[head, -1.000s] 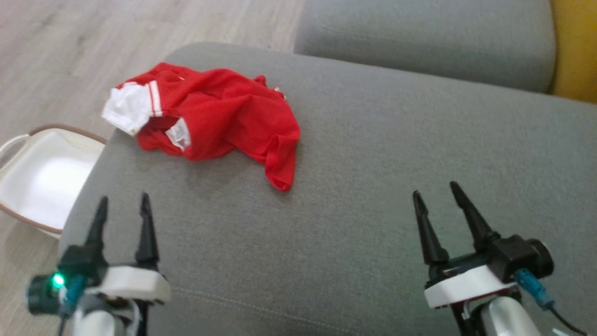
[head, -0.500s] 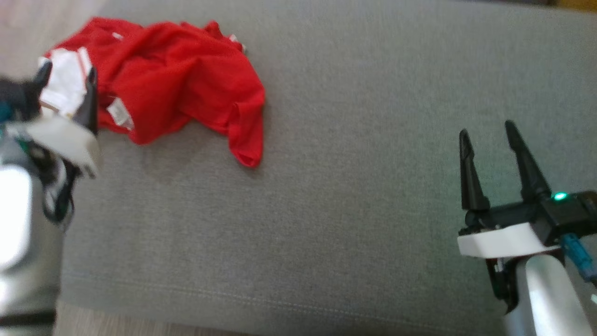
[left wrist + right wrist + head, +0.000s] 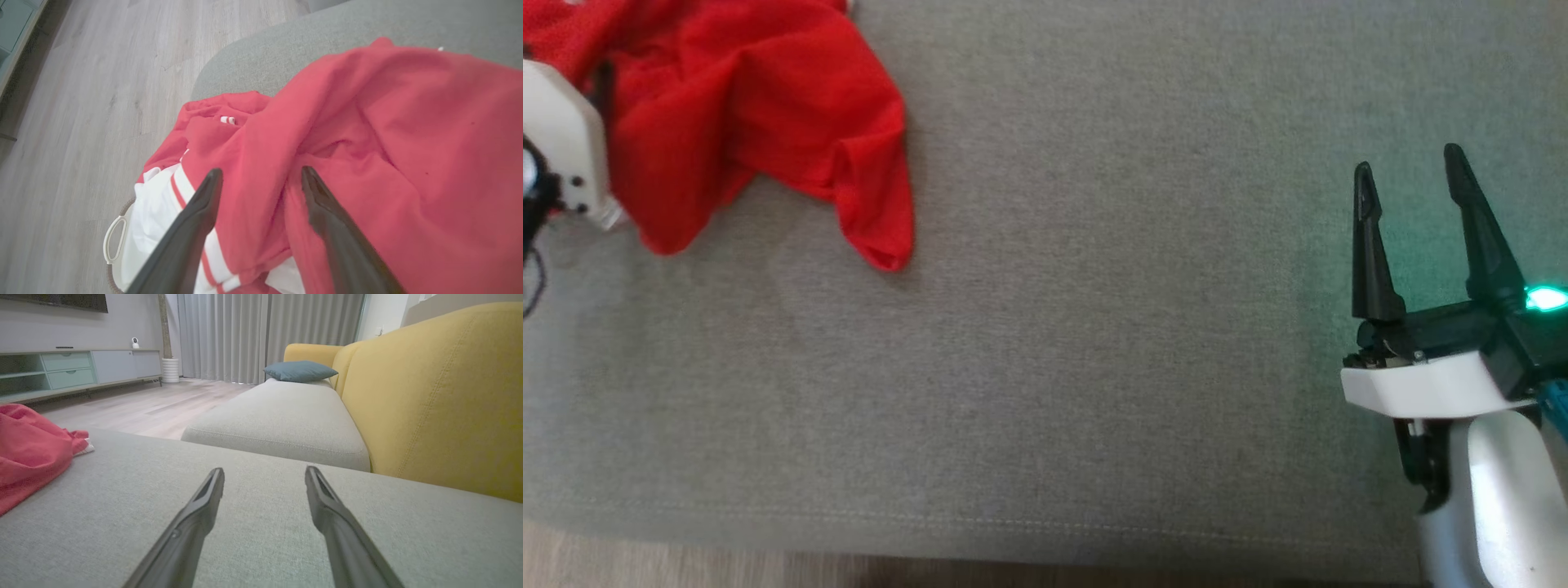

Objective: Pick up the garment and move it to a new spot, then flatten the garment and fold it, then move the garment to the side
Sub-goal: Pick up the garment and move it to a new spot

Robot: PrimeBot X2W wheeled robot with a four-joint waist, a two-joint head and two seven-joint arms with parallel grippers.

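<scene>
The garment (image 3: 752,122) lies crumpled at the far left of the cushion (image 3: 1094,343), its length running roughly left to right. My left gripper (image 3: 261,171) is the nearer one. It is right over the red folds, fingers wide and pointing into them, gripping nothing. My right gripper (image 3: 1409,159) hovers well apart at the right, also wide and empty.

- A grey fabric sofa seat (image 3: 1094,327) spreads wide, with a stitched seam along its near edge.
- A second grey seat (image 3: 278,416) lies beyond it, with a yellow sofa back (image 3: 433,404) on its right.
- A teal cushion (image 3: 300,370) rests at the far end.
- Pale wood-plank floor (image 3: 81,81) lies to the left.
- Grey floor-length curtains (image 3: 253,335) hang far off (drawn shut).
- A low cabinet (image 3: 65,371) with pale green drawers stands against a grey wall (image 3: 36,326).
</scene>
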